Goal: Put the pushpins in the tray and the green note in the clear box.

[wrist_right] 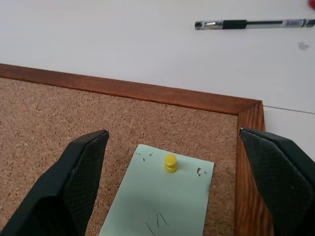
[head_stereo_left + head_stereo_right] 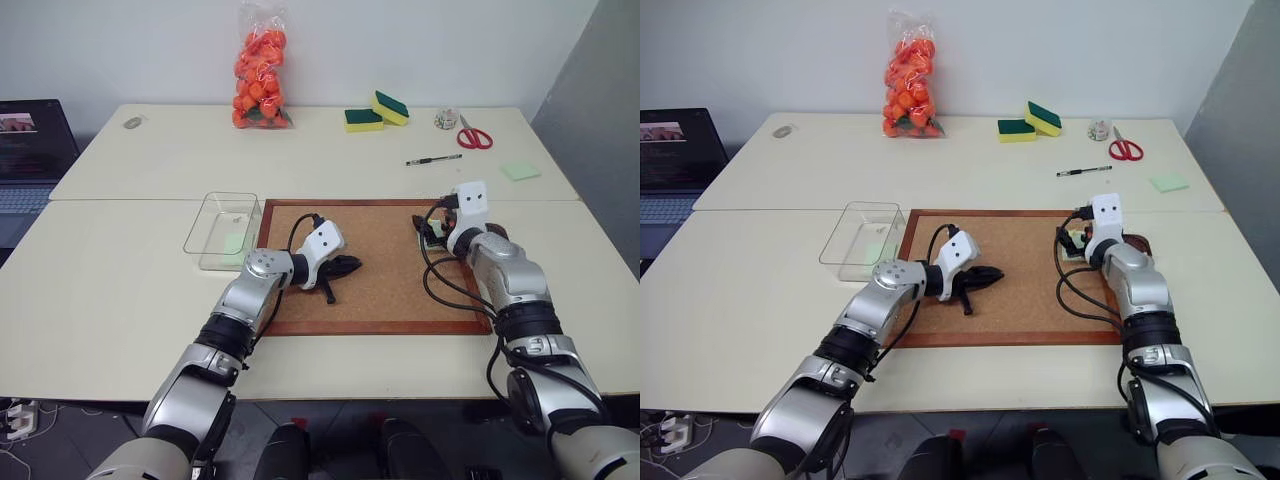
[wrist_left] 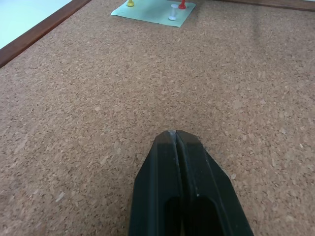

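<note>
Green note (image 1: 160, 199) (yellow pin on it) between wide-open right gripper (image 1: 174, 162) fingers.

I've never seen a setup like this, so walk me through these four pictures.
A humanoid robot stands at a table. Two pictures come from its head camera; two from cameras on its wrists.

The left end effector is shut, holding nothing, over the cork board. The right end effector is open around the green note, pinned to the board by a yellow pushpin; the left wrist view shows a red pin and a white pin too.

Beside the board stands the clear box; farther back lie a pen, scissors and sponges.
</note>
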Robot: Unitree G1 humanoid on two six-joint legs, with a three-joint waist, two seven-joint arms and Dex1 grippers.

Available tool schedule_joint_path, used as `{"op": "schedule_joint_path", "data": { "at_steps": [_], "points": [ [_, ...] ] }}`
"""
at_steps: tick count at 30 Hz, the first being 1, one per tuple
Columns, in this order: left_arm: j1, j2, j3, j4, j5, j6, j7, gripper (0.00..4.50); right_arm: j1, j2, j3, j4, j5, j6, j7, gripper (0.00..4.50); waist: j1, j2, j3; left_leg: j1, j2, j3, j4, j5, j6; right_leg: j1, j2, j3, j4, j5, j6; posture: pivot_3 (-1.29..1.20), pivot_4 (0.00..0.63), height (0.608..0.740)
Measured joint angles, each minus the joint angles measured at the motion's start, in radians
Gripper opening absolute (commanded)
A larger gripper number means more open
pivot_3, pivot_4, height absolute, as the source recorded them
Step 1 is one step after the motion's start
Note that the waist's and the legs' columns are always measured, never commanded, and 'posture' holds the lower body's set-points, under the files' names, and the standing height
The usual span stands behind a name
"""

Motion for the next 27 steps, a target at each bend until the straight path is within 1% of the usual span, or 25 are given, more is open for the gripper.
{"op": "schedule_joint_path", "data": {
  "at_steps": [1,3,4,7,9,12,17,18,19,27],
  "points": [
    [0.003,0.0,0.0,-0.008,0.0,0.009,-0.001,0.0,-0.002,0.002,0.0,0.011,-0.001,-0.006,-0.001,3.66,0.0,0.0,0.0,0.0,0.0,0.0,0.0,0.0,0.0,0.0,0.0,0.0,0.0,0.0,0.0,0.0,0.15,0.74],
    [0.008,0.0,0.0,-0.017,0.0,0.012,-0.001,0.0,-0.003,0.004,-0.001,0.024,-0.003,-0.017,-0.001,3.28,0.0,0.0,0.0,0.0,0.0,0.0,0.0,0.0,0.0,0.0,0.0,0.0,0.0,0.0,0.0,0.0,0.15,0.74],
    [0.01,0.0,0.0,-0.019,0.0,0.012,-0.002,0.0,-0.003,0.005,-0.001,0.028,-0.004,-0.02,-0.001,3.01,0.0,0.0,0.0,0.0,0.0,0.0,0.0,0.0,0.0,0.0,0.0,0.0,0.0,0.0,0.0,0.0,0.15,0.74],
    [0.013,0.0,0.0,-0.024,0.001,0.014,-0.002,0.0,-0.004,0.006,-0.001,0.039,-0.008,-0.023,-0.001,2.41,-0.001,0.0,0.0,0.0,0.0,0.0,0.0,0.0,0.0,0.0,0.0,0.0,0.0,0.0,0.0,0.0,0.15,0.74],
    [0.014,0.0,0.0,-0.026,0.001,0.015,-0.002,0.0,-0.004,0.008,-0.001,0.046,-0.01,-0.023,0.0,1.93,-0.001,0.0,0.0,0.0,0.0,0.0,0.0,0.0,0.0,0.0,0.0,0.0,0.0,0.0,0.0,0.0,0.15,0.74],
    [0.015,0.001,0.0,-0.029,0.002,0.017,-0.002,0.0,-0.008,0.011,-0.001,0.05,-0.01,-0.023,0.001,1.3,-0.002,0.0,0.0,0.0,0.0,0.0,0.0,0.0,0.0,0.0,0.0,0.0,0.0,0.0,0.0,0.0,0.15,0.74],
    [0.018,0.002,0.0,-0.034,0.004,0.018,-0.002,0.0,-0.013,0.013,-0.001,0.059,-0.011,-0.023,0.002,0.42,-0.003,0.0,0.0,0.0,0.0,0.0,0.0,0.0,0.0,0.0,0.0,0.0,0.0,0.0,0.0,0.0,0.15,0.74],
    [0.019,0.003,0.0,-0.035,0.004,0.018,-0.002,0.0,-0.014,0.013,-0.001,0.061,-0.01,-0.023,0.002,0.13,-0.003,0.0,0.0,0.0,0.0,0.0,0.0,0.0,0.0,0.0,0.0,0.0,0.0,0.0,0.0,0.0,0.15,0.74],
    [0.02,0.003,0.0,-0.037,0.005,0.019,-0.002,0.0,-0.016,0.013,0.0,0.061,-0.01,-0.023,0.003,0.02,-0.004,0.0,0.0,0.0,0.0,0.0,0.0,0.0,0.0,0.0,0.0,0.0,0.0,0.0,0.0,0.0,0.15,0.74],
    [0.029,0.004,-0.002,-0.059,0.007,0.034,-0.002,0.0,-0.017,0.014,-0.003,0.062,-0.008,-0.023,0.007,0.02,-0.004,0.0,0.0,0.0,0.0,0.0,0.0,0.0,0.0,0.0,0.0,0.0,0.0,0.0,0.0,0.0,0.15,0.74]
  ]
}}
